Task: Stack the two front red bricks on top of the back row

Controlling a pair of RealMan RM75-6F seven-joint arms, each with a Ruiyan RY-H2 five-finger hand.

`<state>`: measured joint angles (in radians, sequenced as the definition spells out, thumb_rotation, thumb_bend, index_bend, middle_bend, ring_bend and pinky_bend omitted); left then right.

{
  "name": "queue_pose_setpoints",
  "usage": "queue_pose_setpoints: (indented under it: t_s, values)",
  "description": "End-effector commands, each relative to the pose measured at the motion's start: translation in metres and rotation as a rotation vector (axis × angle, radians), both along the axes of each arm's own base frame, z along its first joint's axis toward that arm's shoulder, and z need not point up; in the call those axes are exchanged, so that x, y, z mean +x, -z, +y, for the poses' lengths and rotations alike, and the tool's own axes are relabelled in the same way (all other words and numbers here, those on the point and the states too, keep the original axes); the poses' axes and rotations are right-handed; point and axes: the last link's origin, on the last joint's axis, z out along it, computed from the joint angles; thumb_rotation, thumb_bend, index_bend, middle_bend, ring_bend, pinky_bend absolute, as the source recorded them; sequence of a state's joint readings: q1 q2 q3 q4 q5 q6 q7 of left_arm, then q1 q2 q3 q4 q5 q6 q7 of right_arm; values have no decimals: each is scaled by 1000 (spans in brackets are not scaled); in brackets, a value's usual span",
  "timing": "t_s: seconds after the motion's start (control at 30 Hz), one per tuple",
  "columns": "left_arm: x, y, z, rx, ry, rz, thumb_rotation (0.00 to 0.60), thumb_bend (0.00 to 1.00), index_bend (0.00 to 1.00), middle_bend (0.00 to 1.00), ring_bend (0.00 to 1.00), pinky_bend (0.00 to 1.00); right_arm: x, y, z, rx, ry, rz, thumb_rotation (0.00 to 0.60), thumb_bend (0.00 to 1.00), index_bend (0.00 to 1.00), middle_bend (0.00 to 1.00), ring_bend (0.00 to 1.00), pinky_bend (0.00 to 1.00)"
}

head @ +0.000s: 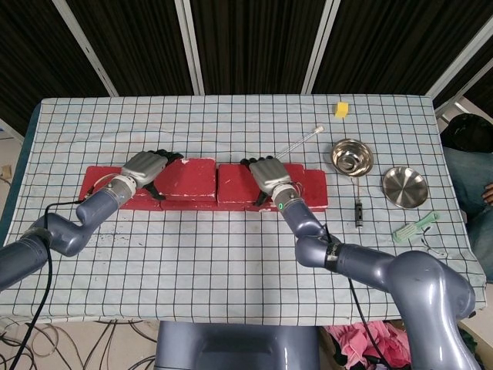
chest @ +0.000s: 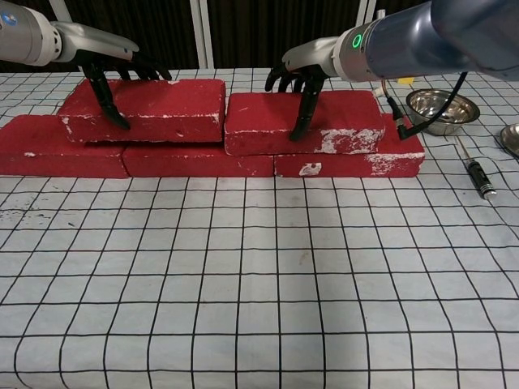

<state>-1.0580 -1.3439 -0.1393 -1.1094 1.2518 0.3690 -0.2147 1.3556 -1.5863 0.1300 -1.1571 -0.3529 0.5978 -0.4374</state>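
Red brick is clasped by each hand. The left hand (chest: 109,69), at the upper left of the chest view, is draped over the far end of the left upper brick (chest: 146,109): the thumb is pressed against the near face and the other fingers are hooked over the top and rear edge. The right hand (chest: 300,77), at upper centre, is set the same way on the left part of the right upper brick (chest: 312,121), its thumb down the front face. In the head view the same holds are seen from above, left hand (head: 142,166) and right hand (head: 266,176), palms laid across the brick tops.

The left upper brick is held slightly above, and the right one is already carried on, the bottom row (chest: 203,162), which is laid left to right across the middle of the checked tablecloth (chest: 243,275). Their long axes are run sideways across the frame, parallel to that row, and a narrow gap is left between their facing ends. Each brick is directly under its own hand, so neither arm has a reach advantage; the left brick belongs to the left hand, the right brick to the right.

By judgement, the stacking is nearly complete, and only a lowering of the left brick and a release or a small sideways nudge to close the gap is called for.

Two steel bowls (head: 353,156) and a dark tool (chest: 480,180) are seen at the right.
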Motion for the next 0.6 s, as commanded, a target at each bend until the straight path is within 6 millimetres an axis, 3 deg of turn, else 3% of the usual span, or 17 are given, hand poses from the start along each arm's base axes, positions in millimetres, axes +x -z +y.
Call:
queue_pose_setpoints:
  t_s: [0.03, 0.6]
  values:
    - [0, 1, 0, -3, 0, 2, 600, 65, 136, 143, 60, 165, 0, 0, -1, -1, 1, -3, 600, 90, 131, 153, 158, 151]
    - [2, 6, -1, -11, 9, -2, 600, 34, 132, 143, 60, 165, 2, -5, 0, -4, -2, -20, 600, 81, 131, 151, 153, 152]
